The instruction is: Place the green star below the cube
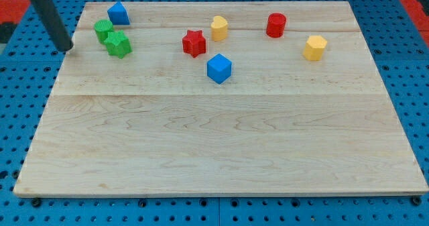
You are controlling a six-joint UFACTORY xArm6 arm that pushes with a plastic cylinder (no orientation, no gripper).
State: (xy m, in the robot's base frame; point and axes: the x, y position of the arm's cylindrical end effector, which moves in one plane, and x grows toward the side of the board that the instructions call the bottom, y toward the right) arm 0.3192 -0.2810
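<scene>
The green star point(118, 44) lies near the board's upper left, touching a second green block point(102, 29) just above and to its left. The blue cube point(219, 68) sits near the upper middle, well to the right of the star. My rod comes down from the view's top left and my tip point(66, 47) rests at the board's left edge, a short way left of the green star and apart from it.
A blue triangular block point(118, 14) sits above the green blocks. A red star point(194, 43), a yellow block point(219, 28), a red cylinder point(275, 25) and a yellow hexagonal block point(314, 47) lie along the upper part of the wooden board point(214, 145).
</scene>
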